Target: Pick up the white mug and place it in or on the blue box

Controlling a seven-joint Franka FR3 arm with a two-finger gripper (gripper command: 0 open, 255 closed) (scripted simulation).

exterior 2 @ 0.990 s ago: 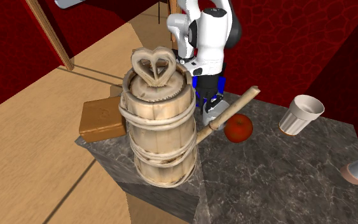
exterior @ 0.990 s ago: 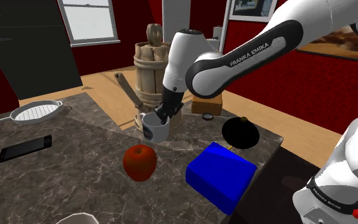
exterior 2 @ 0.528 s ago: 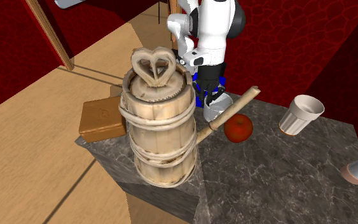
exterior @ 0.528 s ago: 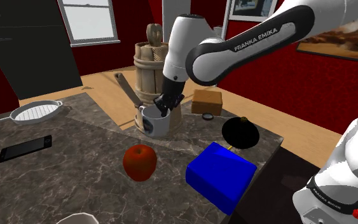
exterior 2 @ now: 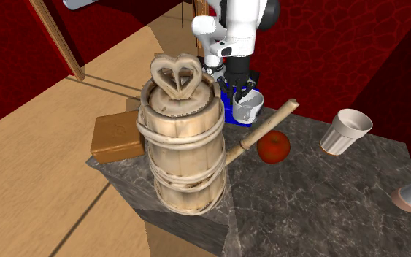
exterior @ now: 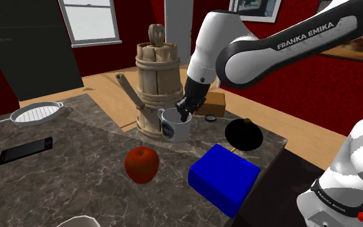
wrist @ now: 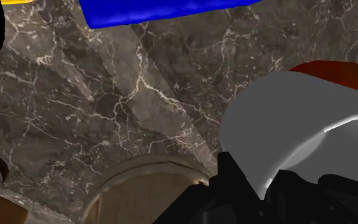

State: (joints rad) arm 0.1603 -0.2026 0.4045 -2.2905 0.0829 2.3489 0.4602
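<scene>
The white mug [exterior: 173, 127] with a dark emblem hangs just above the marble counter, beside the wooden churn. My black gripper [exterior: 186, 109] is shut on its rim, one finger inside the cup. The blue box [exterior: 224, 178] lies on the counter nearer the stand, to the shoulder view's right of the mug. In the second exterior view the mug [exterior 2: 246, 109] hangs under the gripper [exterior 2: 242, 92], with a sliver of the blue box [exterior 2: 228, 99] behind it. In the wrist view the mug [wrist: 279, 130] sits against the gripper [wrist: 260, 191], and the blue box [wrist: 165, 11] lies ahead.
A red apple [exterior: 141, 164] sits just in front of the mug. The tall wooden churn [exterior: 155, 77] with its slanted handle stands behind it. A black round object [exterior: 243, 134], a brown box [exterior: 213, 103], a phone [exterior: 25, 150] and a white dish [exterior: 36, 113] are around. A cup [exterior 2: 344, 131] stands farther off.
The gripper has lifted the mug and carried it toward the shoulder view's right, away from the churn's handle and nearer the blue box.
</scene>
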